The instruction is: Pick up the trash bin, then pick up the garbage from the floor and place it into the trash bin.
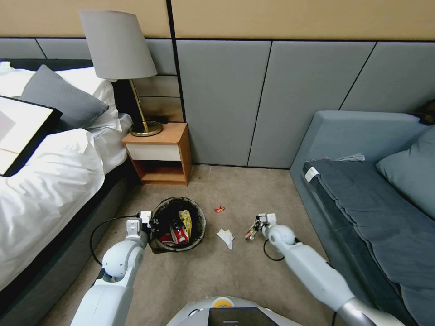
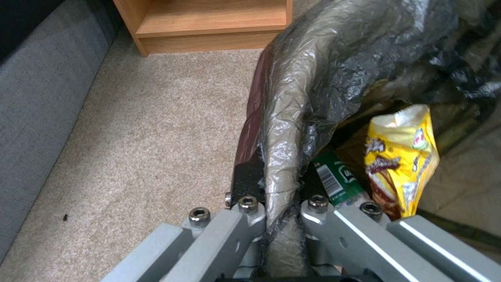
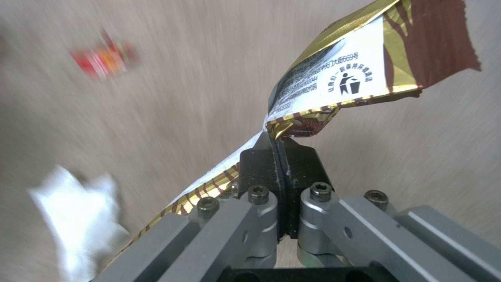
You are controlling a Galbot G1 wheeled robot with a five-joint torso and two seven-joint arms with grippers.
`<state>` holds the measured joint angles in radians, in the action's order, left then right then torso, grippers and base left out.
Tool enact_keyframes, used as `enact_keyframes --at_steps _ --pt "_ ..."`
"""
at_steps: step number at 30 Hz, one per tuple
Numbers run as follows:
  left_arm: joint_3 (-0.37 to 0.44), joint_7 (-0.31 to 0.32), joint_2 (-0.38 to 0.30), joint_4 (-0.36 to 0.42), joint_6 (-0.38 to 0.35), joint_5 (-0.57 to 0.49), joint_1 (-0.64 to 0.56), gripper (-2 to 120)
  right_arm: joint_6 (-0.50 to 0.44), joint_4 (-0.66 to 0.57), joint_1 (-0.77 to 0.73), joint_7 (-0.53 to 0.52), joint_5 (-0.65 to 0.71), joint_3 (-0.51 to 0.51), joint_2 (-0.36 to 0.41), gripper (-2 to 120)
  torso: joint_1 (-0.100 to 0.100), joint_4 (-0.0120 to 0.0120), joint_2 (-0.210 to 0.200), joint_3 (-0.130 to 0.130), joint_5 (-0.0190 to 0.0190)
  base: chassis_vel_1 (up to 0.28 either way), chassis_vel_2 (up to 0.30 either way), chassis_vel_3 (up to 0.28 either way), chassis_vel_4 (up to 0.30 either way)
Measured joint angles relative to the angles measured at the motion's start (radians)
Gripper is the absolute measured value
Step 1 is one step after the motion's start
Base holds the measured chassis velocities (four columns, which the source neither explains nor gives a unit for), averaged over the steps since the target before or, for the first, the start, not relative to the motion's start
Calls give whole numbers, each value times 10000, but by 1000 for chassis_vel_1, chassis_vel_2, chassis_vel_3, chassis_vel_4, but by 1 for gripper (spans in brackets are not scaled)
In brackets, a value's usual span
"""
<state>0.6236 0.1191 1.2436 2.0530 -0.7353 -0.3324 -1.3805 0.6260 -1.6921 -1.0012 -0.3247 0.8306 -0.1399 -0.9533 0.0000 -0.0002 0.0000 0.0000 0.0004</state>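
The trash bin, round with a black liner, sits just ahead of my left arm. My left gripper is shut on its left rim, pinching the liner-covered rim between its fingers. Inside lie a yellow snack wrapper, a red carton and a green-labelled bottle. My right gripper is shut on a gold, brown and white wrapper, just above the carpet. A white tissue and a tiny red wrapper lie on the floor between bin and right gripper.
A wooden nightstand with a lamp stands behind the bin. The bed runs along the left and a blue-grey sofa along the right. Beige carpet stretches between them.
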Motion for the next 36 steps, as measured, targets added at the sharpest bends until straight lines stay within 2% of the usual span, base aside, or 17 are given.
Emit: enact_keyframes --at_steps 1,5,7,8,10,11,13,15,17,18,19,22,23,25,26,29,36 --pt "-9 3 -3 0 0 10 -17 0 54 -905 -194 -133 356 -382 268 0 0 1 0 0 -4 0 0 0 0" --pt "-41 2 -2 0 0 16 -24 0 136 -1552 -247 -329 839 -598 477 0 0 0 0 0 -5 0 0 0 0" --pt "-170 9 46 -17 0 63 10 0 301 -3063 185 -1035 2416 -706 946 0 0 0 0 0 -3 0 0 0 0" --pt "-170 9 46 -17 0 63 10 0 301 -3063 185 -1035 2416 -706 946 0 0 0 0 0 -3 0 0 0 0" --pt "-238 16 93 -63 0 100 50 0 368 -4040 877 -1606 3834 -483 1172 0 0 2 0 0 -4 0 0 0 0" --pt "-238 16 93 -63 0 100 50 0 368 -4040 877 -1606 3834 -483 1172 0 0 2 0 0 -4 0 0 0 0" --pt "-295 24 153 -133 0 154 84 0 454 -4800 1813 -2037 5032 -53 1309 0 0 4 0 0 -6 0 0 0 0" --pt "-308 24 159 -146 -1 158 88 0 457 -4967 2157 -2139 5326 140 1344 0 0 -1 0 0 -5 0 0 0 0" --pt "-354 22 170 -170 0 178 101 0 433 -5366 3516 -2491 6303 984 1378 0 0 3 0 0 -9 0 0 0 0" --pt "-360 22 169 -178 -1 183 107 0 418 -5394 4113 -2590 6707 1402 1325 0 0 3 0 0 -7 0 0 0 0" --pt "-360 22 169 -178 -1 183 107 0 418 -5394 4113 -2590 6707 1402 1325 0 0 3 0 0 -7 0 0 0 0" --pt "-374 19 174 -213 0 214 138 0 429 -5106 5681 -2648 7378 2576 927 0 0 -2 0 0 -3 0 0 0 0" --pt "-374 19 174 -213 0 214 138 0 429 -5106 5681 -2648 7378 2576 927 0 0 -2 0 0 -3 0 0 0 0" --pt "-380 13 184 -244 0 218 154 0 435 -4680 6883 -2594 7461 3547 652 0 1 3 0 1 -8 0 0 0 0" --pt "-380 13 184 -244 0 218 154 0 435 -4680 6883 -2594 7461 3547 652 0 1 3 0 1 -8 0 0 0 0" --pt "-383 8 187 -296 -1 223 194 0 433 -4093 8198 -2426 7527 4888 241 0 1 3 0 1 -6 0 0 0 0" --pt "-366 2 173 -344 0 220 250 0 404 -3558 8911 -2472 7434 6465 -415 0 1 2 0 1 -7 0 0 0 0"
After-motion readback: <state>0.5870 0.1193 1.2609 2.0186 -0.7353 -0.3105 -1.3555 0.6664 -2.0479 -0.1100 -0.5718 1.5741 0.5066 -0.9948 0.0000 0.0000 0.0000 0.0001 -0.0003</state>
